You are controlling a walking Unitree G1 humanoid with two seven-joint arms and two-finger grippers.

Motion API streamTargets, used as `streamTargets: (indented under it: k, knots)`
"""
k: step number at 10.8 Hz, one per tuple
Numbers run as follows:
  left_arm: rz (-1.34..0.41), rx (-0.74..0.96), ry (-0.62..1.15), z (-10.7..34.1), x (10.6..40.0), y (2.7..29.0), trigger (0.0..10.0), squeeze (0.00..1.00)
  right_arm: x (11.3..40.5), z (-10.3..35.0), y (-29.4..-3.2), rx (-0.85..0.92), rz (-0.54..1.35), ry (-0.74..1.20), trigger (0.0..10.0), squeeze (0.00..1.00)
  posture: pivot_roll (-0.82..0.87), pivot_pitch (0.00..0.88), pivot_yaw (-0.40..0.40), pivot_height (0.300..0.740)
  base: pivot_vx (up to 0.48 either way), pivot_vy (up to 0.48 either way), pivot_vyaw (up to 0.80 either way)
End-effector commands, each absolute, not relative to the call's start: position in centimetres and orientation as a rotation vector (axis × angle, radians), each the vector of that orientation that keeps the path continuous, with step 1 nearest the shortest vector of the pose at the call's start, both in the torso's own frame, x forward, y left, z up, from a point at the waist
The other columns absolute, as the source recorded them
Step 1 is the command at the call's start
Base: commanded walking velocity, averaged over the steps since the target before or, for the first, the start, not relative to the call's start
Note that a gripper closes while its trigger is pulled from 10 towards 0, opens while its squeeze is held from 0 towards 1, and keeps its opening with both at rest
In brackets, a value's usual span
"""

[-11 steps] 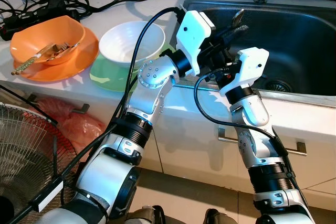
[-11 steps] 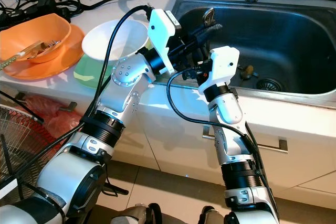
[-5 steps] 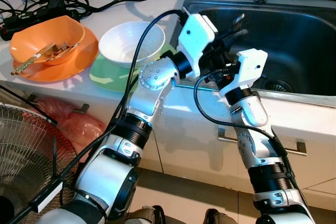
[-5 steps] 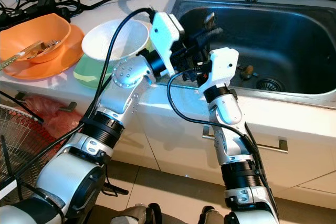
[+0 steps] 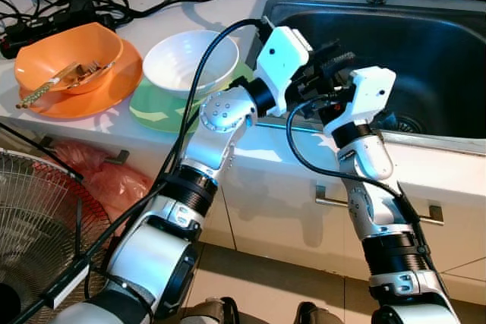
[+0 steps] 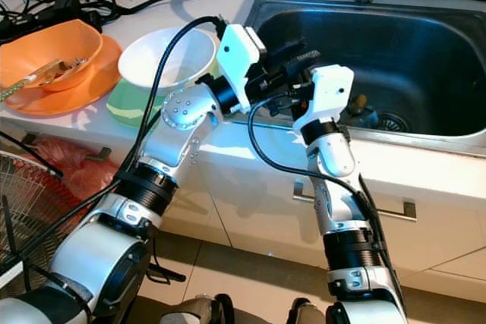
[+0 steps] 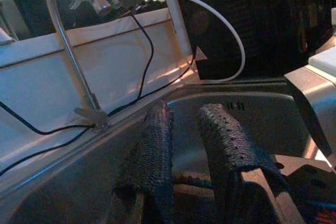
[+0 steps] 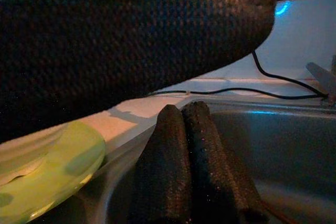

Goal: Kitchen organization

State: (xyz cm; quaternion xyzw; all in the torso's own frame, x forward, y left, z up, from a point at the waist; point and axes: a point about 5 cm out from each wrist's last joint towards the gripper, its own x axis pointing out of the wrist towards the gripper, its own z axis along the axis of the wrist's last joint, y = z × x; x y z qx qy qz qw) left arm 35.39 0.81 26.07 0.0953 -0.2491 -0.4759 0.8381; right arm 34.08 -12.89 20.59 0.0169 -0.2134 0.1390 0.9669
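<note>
A white kitchen counter carries an orange plate toward its left end, a green plate beside the sink, and black cables along its back edge

Left gripper jaws slightly parted, right gripper jaws closed, wrists close together.

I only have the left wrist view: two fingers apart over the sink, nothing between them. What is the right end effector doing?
Observer: The right end effector is shut on nothing, at the left end of the sink, close beside the left end effector.
Operator: What dishes are on the counter?
Observer: A white bowl sits on a green plate just left of the sink.
Operator: Anything else?
Observer: Further left, an orange bowl holding utensils sits on an orange plate.
</note>
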Motion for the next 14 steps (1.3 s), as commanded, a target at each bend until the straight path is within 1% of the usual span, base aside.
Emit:
streamTargets:
  k: [1, 3, 4, 7, 9, 11, 12, 14]
  knots:
    - [-1.003, 0.195, -0.525, 26.0, 35.3, 1.0, 10.0, 1.00, 34.2, 20.6, -12.7, 0.034, 0.282, -0.424, 10.0, 0.00, 0.02, 0.137, 0.112, 0.740, 0.000, 0.000, 0.00]
    - [-0.994, 0.186, -0.531, 26.0, 35.3, 1.1, 10.0, 1.00, 34.2, 20.5, -12.7, 0.036, 0.281, -0.423, 10.0, 0.00, 0.02, 0.138, 0.112, 0.740, 0.000, 0.000, 0.00]
    - [-0.971, 0.186, -0.544, 26.3, 35.5, 1.3, 10.0, 0.00, 34.3, 20.5, -12.8, 0.032, 0.273, -0.419, 10.0, 0.00, 0.02, 0.142, 0.111, 0.740, 0.000, 0.000, 0.00]
    - [-0.874, 0.162, -0.578, 26.9, 35.9, 2.7, 10.0, 0.00, 34.5, 20.1, -13.6, 0.023, 0.217, -0.403, 10.0, 0.00, 0.02, 0.147, 0.110, 0.740, 0.000, 0.000, 0.00]
    - [-0.765, 0.146, -0.612, 27.5, 36.2, 4.4, 10.0, 0.00, 34.8, 19.9, -14.5, 0.015, 0.148, -0.389, 10.0, 0.00, 0.03, 0.150, 0.109, 0.740, 0.000, 0.000, 0.00]
    - [-0.689, 0.186, -0.700, 28.3, 35.8, 5.5, 10.0, 0.00, 35.0, 19.6, -15.0, -0.006, 0.099, -0.376, 10.0, 0.00, 0.03, 0.152, 0.104, 0.740, 0.000, 0.000, 0.00]
    - [-0.671, 0.194, -0.703, 28.7, 35.4, 5.8, 10.0, 0.00, 35.1, 19.5, -15.5, -0.013, 0.068, -0.368, 10.0, 0.00, 0.03, 0.152, 0.103, 0.740, 0.000, 0.000, 0.00]
    - [-0.611, 0.195, -0.679, 29.1, 35.7, 6.6, 10.0, 0.00, 35.2, 19.4, -16.3, -0.031, 0.035, -0.359, 10.0, 0.00, 0.04, 0.156, 0.100, 0.740, 0.000, 0.000, 0.00]
